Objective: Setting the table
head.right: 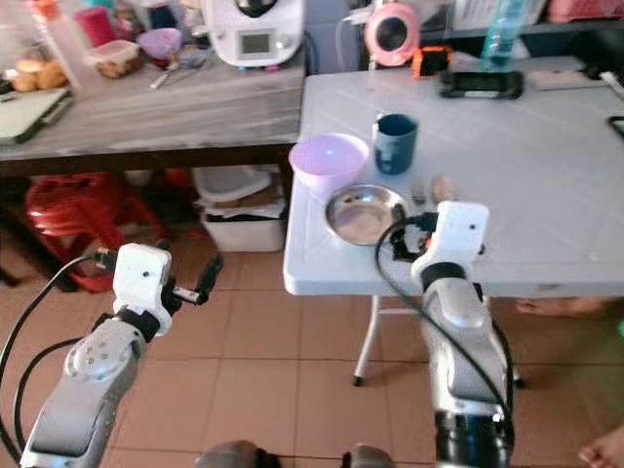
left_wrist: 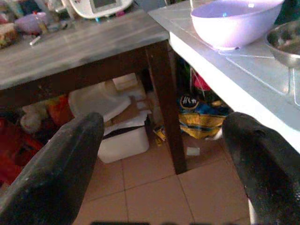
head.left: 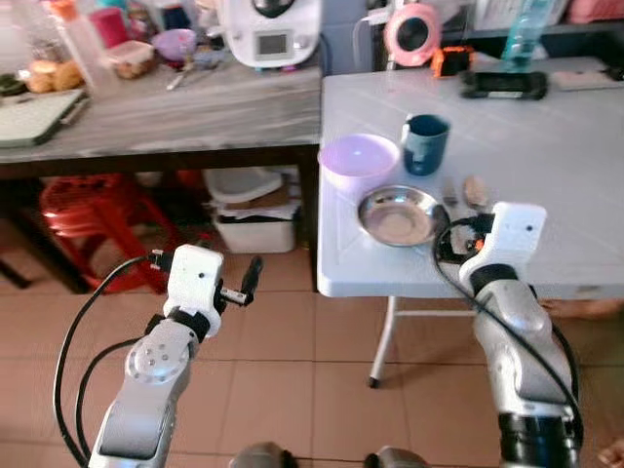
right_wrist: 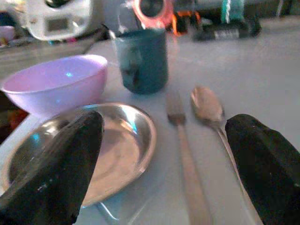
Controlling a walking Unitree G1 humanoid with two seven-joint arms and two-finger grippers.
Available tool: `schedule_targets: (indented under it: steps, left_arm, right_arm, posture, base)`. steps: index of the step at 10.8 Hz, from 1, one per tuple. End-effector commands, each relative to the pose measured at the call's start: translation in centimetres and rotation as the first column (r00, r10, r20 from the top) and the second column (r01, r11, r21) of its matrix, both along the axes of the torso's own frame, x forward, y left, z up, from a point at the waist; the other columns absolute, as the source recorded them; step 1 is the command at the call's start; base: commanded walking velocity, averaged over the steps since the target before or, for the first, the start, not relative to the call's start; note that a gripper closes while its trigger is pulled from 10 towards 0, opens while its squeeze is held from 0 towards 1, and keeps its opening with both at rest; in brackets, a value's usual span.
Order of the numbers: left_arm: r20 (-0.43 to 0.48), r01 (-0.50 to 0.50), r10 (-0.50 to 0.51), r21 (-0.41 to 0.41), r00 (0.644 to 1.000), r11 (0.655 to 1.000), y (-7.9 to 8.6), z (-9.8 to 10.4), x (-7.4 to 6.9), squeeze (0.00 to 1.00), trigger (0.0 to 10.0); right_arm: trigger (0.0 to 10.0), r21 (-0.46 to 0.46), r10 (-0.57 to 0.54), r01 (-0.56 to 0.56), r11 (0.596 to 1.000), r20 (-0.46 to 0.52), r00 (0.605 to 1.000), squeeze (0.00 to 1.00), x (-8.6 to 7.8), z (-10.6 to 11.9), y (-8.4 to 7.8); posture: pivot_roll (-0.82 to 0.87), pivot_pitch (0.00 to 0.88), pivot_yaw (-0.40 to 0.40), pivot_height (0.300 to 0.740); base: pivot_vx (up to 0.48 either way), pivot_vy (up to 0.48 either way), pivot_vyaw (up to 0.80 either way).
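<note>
Right claw (right_wrist: 164, 154) agape over fork (right_wrist: 185, 150), beside plate (right_wrist: 117, 150).

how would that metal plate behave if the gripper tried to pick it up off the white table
The metal plate looks thin and shiny, so probably light, stiff and slippery. It lies flat on the white table with a low rim, so fingers would likely slide it rather than lift it.

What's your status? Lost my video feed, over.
Right gripper open, low over white table near fork and spoon. Left gripper open, off the table edge, holding nothing. Plate, bowl, mug set. Nothing in the way.
</note>
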State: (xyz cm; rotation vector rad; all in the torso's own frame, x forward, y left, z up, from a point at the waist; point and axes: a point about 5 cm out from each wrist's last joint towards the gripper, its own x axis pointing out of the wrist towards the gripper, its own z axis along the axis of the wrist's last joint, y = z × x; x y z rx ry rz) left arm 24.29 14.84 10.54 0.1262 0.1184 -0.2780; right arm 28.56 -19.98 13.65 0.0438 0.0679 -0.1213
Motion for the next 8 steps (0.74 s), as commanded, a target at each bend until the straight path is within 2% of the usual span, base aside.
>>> schedule_targets:
  steps: [1, 2, 3, 5, 7, 8]
  left_arm:
    - [0.001, 0.011, -0.011, 0.015, 1.000, 1.000, 0.2, 0.3, 0.0, 0.00, 10.0]
    - [-0.005, 0.017, -0.017, 0.015, 1.000, 1.000, 0.0, 0.3, 0.0, 0.00, 10.0]
    - [-0.009, 0.021, -0.021, 0.015, 1.000, 1.000, 0.0, 0.3, -0.1, 0.00, 10.0]
    - [-0.017, 0.017, -0.017, 0.019, 1.000, 1.000, 0.2, 0.4, -0.4, 0.00, 10.0]
    - [-0.034, 0.023, -0.022, 0.028, 0.999, 0.999, 0.5, 0.4, -0.7, 0.00, 10.0]
    - [-0.037, 0.026, -0.025, 0.029, 0.999, 0.999, 0.5, 0.4, -0.7, 0.00, 10.0]
  right_arm:
    - [10.0, 0.025, 0.000, 0.001, 1.000, -0.009, 1.000, 0.00, 0.3, 0.5, -0.2]
    - [10.0, 0.062, 0.011, -0.008, 0.998, -0.049, 0.999, 0.00, 0.7, 0.5, -0.4]
    - [10.0, 0.146, 0.045, -0.037, 0.989, -0.052, 0.998, 0.00, 1.0, 0.7, -0.3]
    - [10.0, 0.219, 0.071, -0.055, 0.974, -0.070, 0.995, 0.00, 1.7, 0.8, -0.2]
    - [10.0, 0.262, 0.168, -0.138, 0.955, -0.097, 0.981, 0.00, 2.8, 1.6, 1.2]
    - [10.0, 0.261, 0.195, -0.160, 0.952, -0.115, 0.974, 0.00, 2.8, 1.5, 1.6]
  posture:
    - [0.04, 0.029, 0.133, 0.740]
    - [0.04, 0.035, 0.133, 0.740]
    - [0.05, 0.042, 0.132, 0.740]
    - [0.06, 0.052, 0.133, 0.740]
    - [0.06, 0.071, 0.139, 0.740]
    - [0.06, 0.074, 0.141, 0.740]
  base:
    - [0.000, 0.000, 0.00]
    - [0.000, 0.000, 0.00]
    - [0.000, 0.000, 0.00]
    - [0.000, 0.000, 0.00]
    - [0.000, 0.000, 0.00]
    - [0.000, 0.000, 0.00]
